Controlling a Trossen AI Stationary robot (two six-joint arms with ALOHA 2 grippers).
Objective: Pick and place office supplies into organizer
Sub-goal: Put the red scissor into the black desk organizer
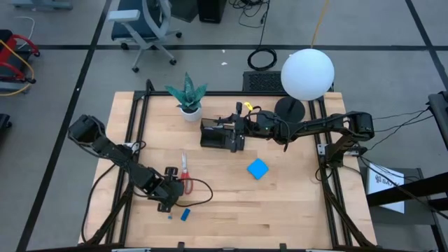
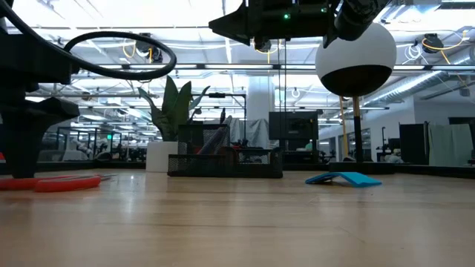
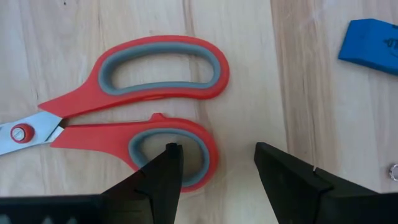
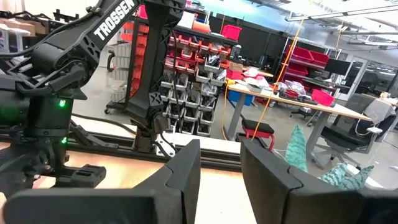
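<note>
The red-handled scissors (image 1: pixel 185 171) lie flat on the wood, handles toward the near edge. My left gripper (image 3: pixel 217 154) is open and low over the handles (image 3: pixel 158 93). One finger stands over the nearer handle loop (image 3: pixel 186 149), the other outside it on bare wood. The tiny blue block (image 1: pixel 185 215) lies near the front edge. The blue notepad (image 1: pixel 258 169) lies right of centre. My right gripper (image 1: pixel 238 133) hangs narrowly open and empty, well above the black organizer (image 1: pixel 218 134). In the low view the organizer (image 2: pixel 225 156) shows thin items behind its mesh wall. My left gripper comes down at the scissors from above, with one finger (image 3: pixel 169 163) over the hole of the nearer handle loop and the other (image 3: pixel 273 163) outside its rim. I cannot tell whether either finger touches the handle.
A potted plant (image 1: pixel 187 98) stands left of the organizer at the far edge. The white globe lamp (image 1: pixel 306 73) and its round black base (image 1: pixel 289 108) stand to the organizer's right. A black cable (image 1: pixel 199 192) loops beside the left gripper. Bare wood lies between scissors and notepad.
</note>
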